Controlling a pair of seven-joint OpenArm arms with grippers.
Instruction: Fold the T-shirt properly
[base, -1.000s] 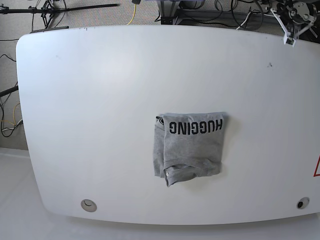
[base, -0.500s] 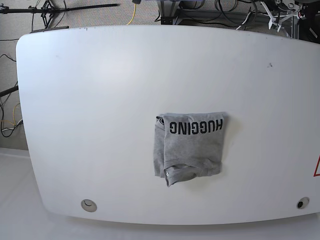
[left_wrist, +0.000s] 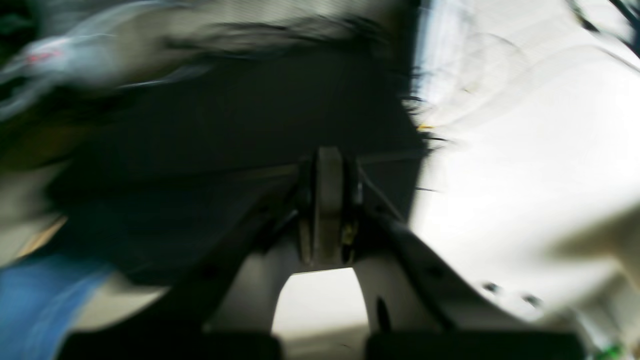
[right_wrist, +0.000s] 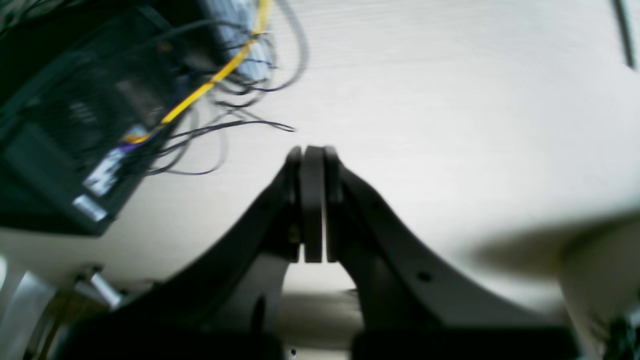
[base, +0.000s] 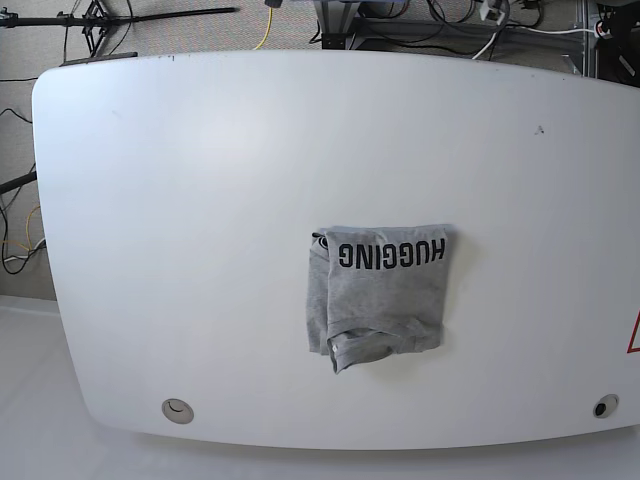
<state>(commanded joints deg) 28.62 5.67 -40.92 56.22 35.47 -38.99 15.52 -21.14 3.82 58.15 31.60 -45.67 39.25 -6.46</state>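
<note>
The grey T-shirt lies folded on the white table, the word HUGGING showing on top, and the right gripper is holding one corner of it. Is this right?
Not quite. The T-shirt does lie folded on the table with HUGGING on top, but the right gripper holds nothing: in the right wrist view its jaws are shut on each other, with no cloth between them, and the base view shows no gripper near the shirt.

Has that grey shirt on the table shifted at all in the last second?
No. The T-shirt lies in the same spot, folded, equally far from the table's two round holes.
</note>
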